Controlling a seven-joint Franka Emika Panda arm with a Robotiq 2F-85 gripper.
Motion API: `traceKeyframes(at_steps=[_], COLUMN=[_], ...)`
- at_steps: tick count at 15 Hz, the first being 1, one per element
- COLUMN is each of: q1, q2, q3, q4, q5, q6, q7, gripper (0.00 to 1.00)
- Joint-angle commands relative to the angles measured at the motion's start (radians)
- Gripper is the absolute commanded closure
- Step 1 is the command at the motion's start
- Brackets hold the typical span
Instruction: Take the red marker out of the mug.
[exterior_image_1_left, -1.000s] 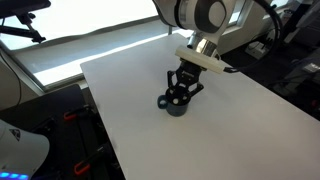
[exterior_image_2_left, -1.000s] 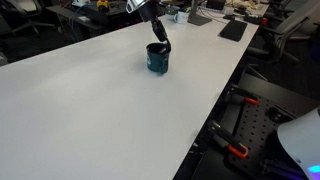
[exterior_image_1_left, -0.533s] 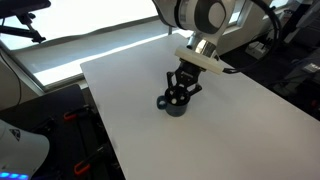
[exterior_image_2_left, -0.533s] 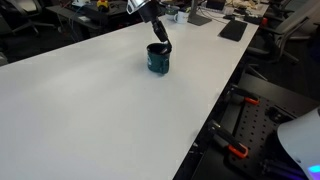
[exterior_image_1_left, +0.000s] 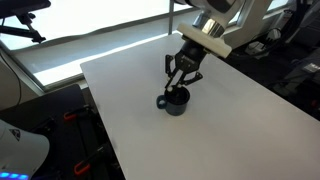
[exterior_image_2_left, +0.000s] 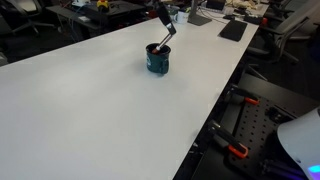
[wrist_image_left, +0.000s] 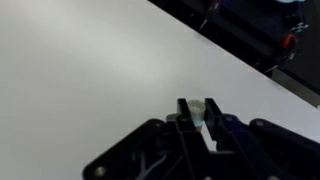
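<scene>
The wrist view is coming through blurred: the gripper (wrist_image_left: 199, 118) is showing only two dark fingers set narrowly around a small pale thing I cannot name. In an exterior view the red marker (exterior_image_2_left: 162, 37) is leaning out of the mug (exterior_image_2_left: 158, 60) toward 1 o'clock. Its lower end is hiding inside, and its upper end is sitting in the pincer, which is running off the top edge. The mug is standing on the white table (exterior_image_2_left: 80, 100).

Dark mug (exterior_image_1_left: 176, 103), white table (exterior_image_1_left: 235, 125), black pincer (exterior_image_1_left: 181, 80)
</scene>
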Motion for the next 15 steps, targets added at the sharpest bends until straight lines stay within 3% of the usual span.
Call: traceKeyframes(at_steps=[1,4,9,15], q1=[0.004,0.031,0.101,0.169], q2=[-0.116,-0.171,-0.091,0.1], q3=[0.014,0.019,0.038,0.041], q4=[0.045,0.138,0.306,0.424], q5=[0.014,-0.007,-0.083,-0.161], q6=[-0.202,-0.292,-0.19,-0.016], q7=[0.01,0.058,0.162,0.244], gripper=[0.96,0.96,0.96,0.96])
